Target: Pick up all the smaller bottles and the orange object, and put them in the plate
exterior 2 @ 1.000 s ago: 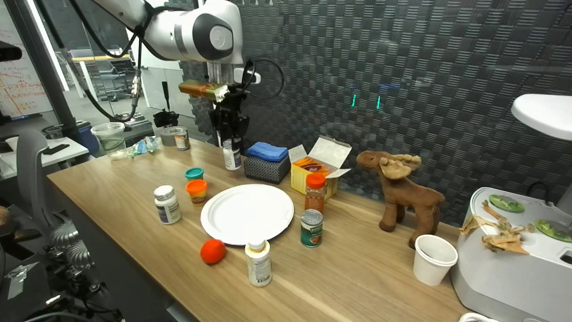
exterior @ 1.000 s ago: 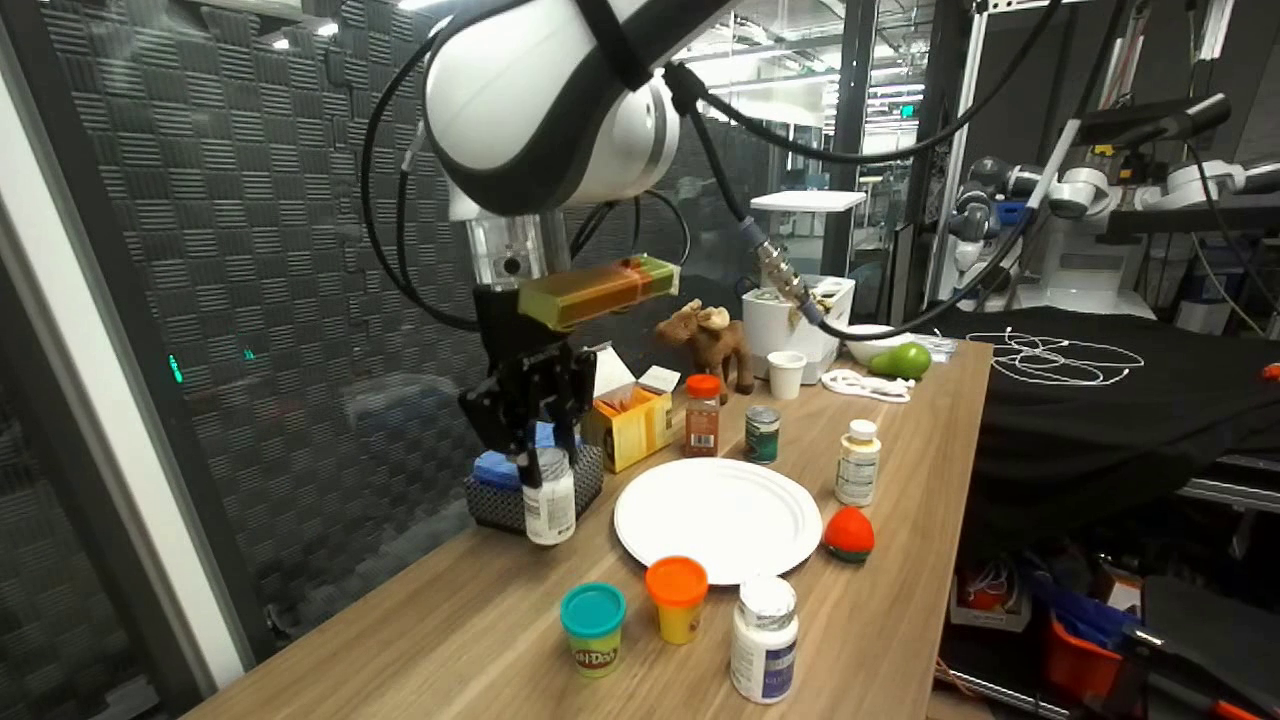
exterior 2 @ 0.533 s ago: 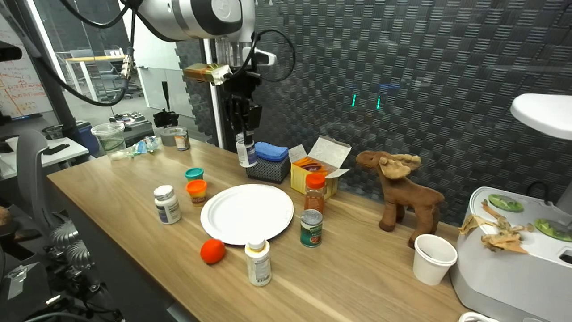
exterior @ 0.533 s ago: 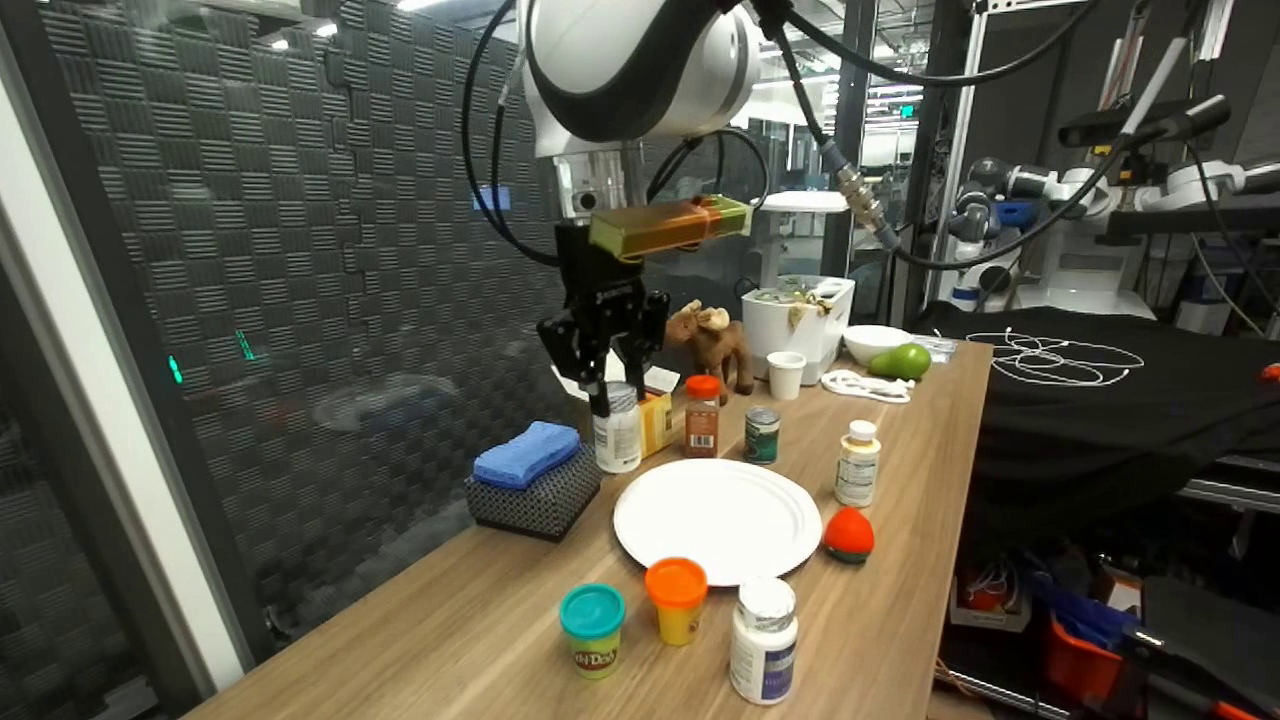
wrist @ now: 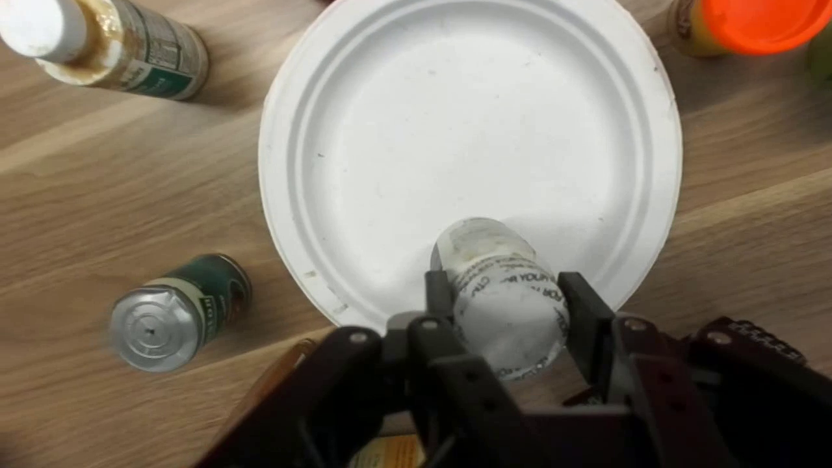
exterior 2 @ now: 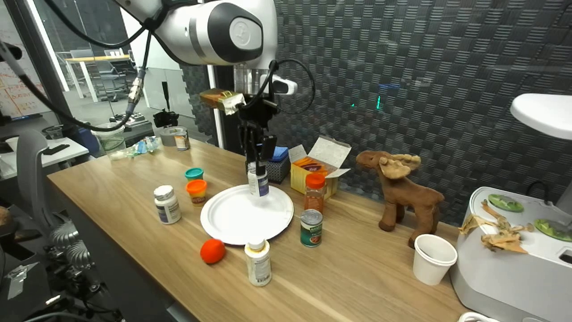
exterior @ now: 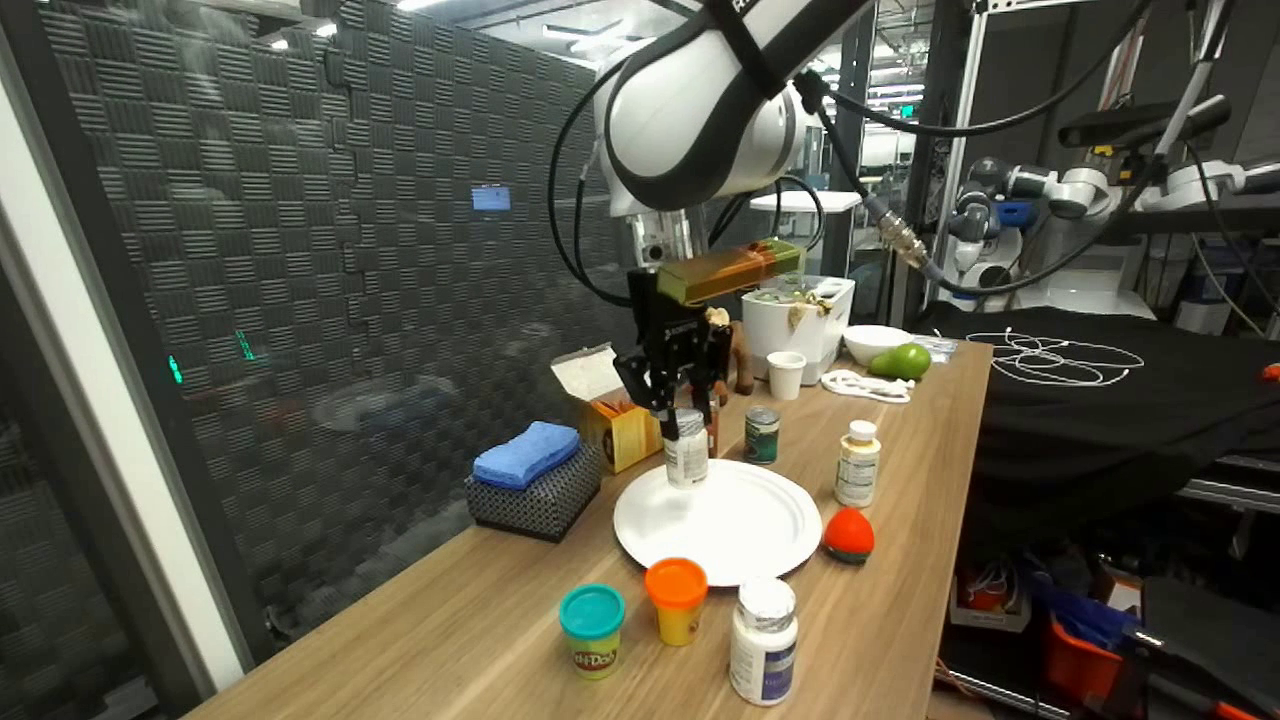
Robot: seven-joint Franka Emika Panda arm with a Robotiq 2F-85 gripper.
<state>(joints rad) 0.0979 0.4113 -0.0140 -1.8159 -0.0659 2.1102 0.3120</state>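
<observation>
The gripper [wrist: 507,292] pinches a white bottle [wrist: 510,328] over the plate [exterior: 740,540]; whether its base touches is unclear. A second bottle [exterior: 764,650], a third bottle [exterior: 857,468], an orange-lidded tub [exterior: 677,600], a teal-lidded tub [exterior: 593,630] and the orange object [exterior: 849,532] rest on the table [exterior: 430,650] outside the plate.

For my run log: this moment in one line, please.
gripper closed on white bottle | held over plate | plate contact unclear | red-orange round object beside plate
</observation>
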